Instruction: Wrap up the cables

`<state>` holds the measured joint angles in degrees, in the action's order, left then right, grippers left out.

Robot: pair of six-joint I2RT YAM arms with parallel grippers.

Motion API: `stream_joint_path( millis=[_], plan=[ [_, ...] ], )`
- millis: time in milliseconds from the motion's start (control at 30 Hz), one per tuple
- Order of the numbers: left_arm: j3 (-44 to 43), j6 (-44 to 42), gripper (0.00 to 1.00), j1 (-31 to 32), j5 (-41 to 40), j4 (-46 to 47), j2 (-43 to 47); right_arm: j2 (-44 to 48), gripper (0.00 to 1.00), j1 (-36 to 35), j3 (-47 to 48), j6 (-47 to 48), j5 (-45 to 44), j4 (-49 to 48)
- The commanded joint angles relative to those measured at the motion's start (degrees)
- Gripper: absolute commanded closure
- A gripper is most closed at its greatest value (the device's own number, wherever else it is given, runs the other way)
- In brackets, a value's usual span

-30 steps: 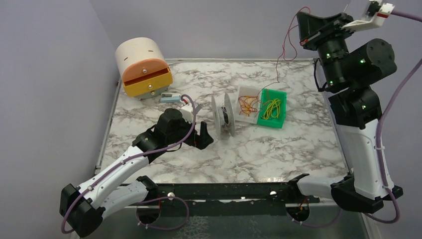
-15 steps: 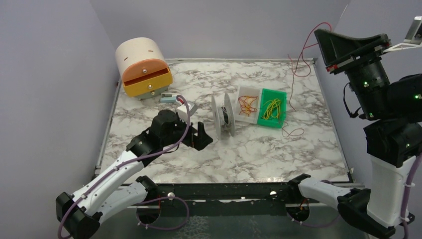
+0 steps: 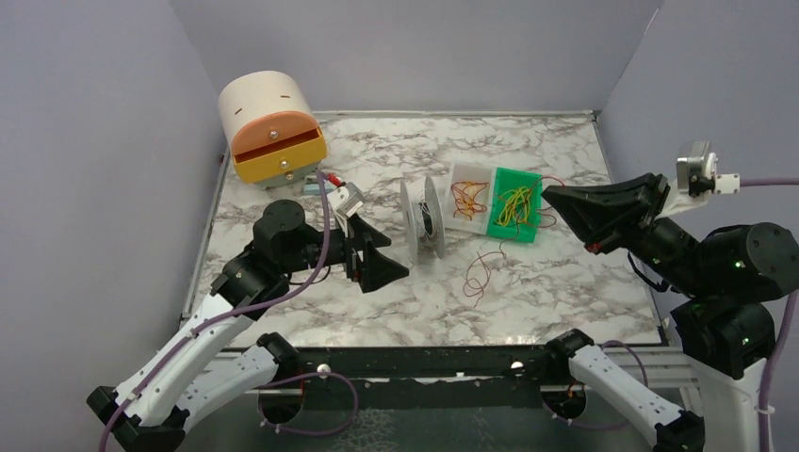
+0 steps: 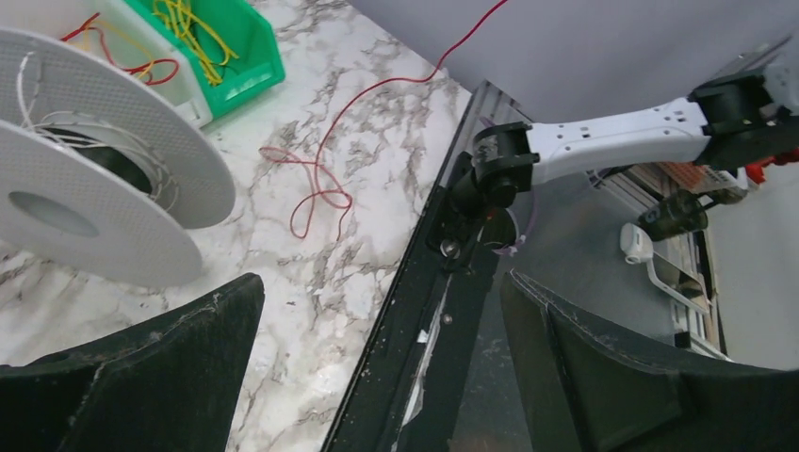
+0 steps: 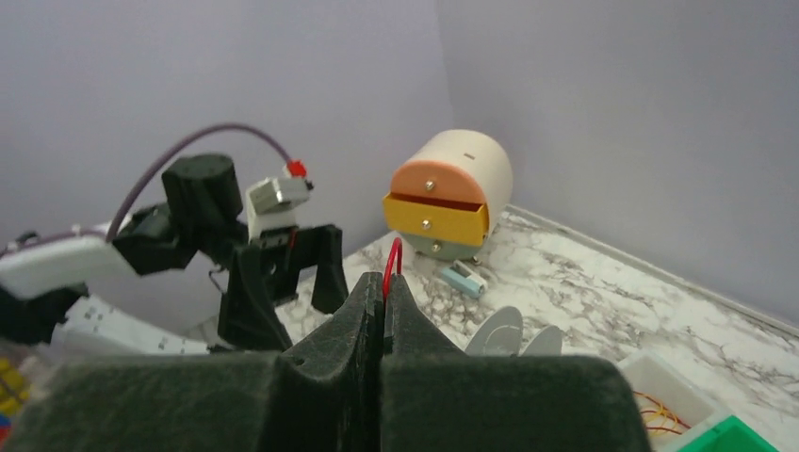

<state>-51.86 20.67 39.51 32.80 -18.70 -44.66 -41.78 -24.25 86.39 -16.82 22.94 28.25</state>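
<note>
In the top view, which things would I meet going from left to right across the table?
Drawer box → left hand, open → grey spool → white bin → green bin → right hand, shut on a red cable.

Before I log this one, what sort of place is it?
Probably a robot lab test cell: a marble-patterned table boxed in by plain grey walls, with staged props, a spool and a green bin.
</note>
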Motion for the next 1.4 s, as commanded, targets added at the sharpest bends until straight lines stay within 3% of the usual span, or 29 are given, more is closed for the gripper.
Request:
stream_joint_path(
  millis=[0,133,267,400,533,733,900,1200,1367],
  plan=[
    [-0.23,0.4,0.02,0.29,8.74,4.6,0.82,4.97,0.99,0.26,-7.23,6.18,14.01,-8.75],
    [1.27,1.96,0.02,0.31,10.94,7.52,0.67,8.08,0.99,0.26,-12.28,10.53,24.54,-13.36],
    [2.63,4.28,0.01,0.31,11.99,11.14,0.48,11.73,0.99,0.26,-16.5,16.16,29.06,-16.7],
    [4.04,7.15,0.01,0.31,12.74,14.98,0.04,16.11,0.99,0.26,-23.01,19.45,37.22,-26.82],
    [6.31,11.36,0.01,0.31,14.79,22.01,-0.82,16.74,0.99,0.26,-26.59,18.0,44.03,-35.69],
    [7.0,16.06,0.01,0.93,15.66,28.29,-3.7,12.55,0.99,0.26,-24.23,16.82,51.96,-38.27],
    [8.39,19.94,0.01,2.93,15.44,32.93,-6.15,9.27,0.99,0.26,-24.35,10.06,56.14,-47.69],
    [7.4,20.49,0.01,5.39,15.85,34.17,-8.4,4.41,0.99,0.26,-24.13,1.06,61.28,-58.12],
    [7.03,20.1,0.06,6.31,16.14,34.17,-9.99,3.28,0.99,0.26,-24.28,-0.03,62.04,-60.02]
  ],
)
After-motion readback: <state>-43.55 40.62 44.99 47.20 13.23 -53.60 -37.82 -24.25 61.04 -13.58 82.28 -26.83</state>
